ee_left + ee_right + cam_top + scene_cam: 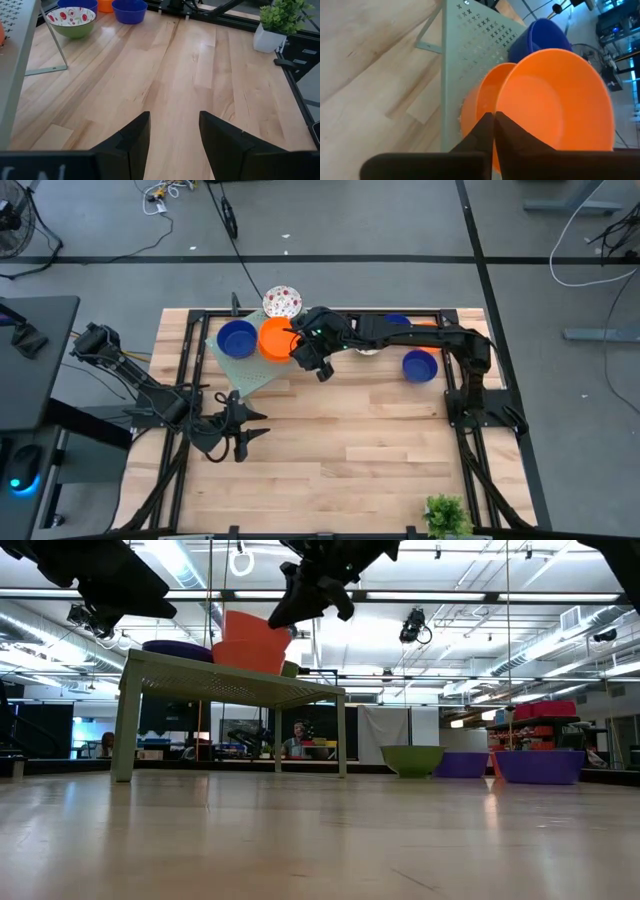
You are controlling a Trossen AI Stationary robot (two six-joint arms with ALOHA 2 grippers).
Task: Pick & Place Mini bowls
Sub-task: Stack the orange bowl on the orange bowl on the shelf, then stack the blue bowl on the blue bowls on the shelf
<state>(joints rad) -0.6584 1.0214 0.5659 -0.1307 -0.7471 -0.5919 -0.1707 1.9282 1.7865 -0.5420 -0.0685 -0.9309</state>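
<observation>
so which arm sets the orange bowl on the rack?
Right. Its gripper is shut on the orange bowl, over the rack. The left gripper sits open, away from it.

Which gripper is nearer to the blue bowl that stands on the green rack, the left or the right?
The right. The right gripper is at the rack, shut on an orange bowl right beside the blue bowl. The left gripper waits open over bare table, away from the rack.
</observation>
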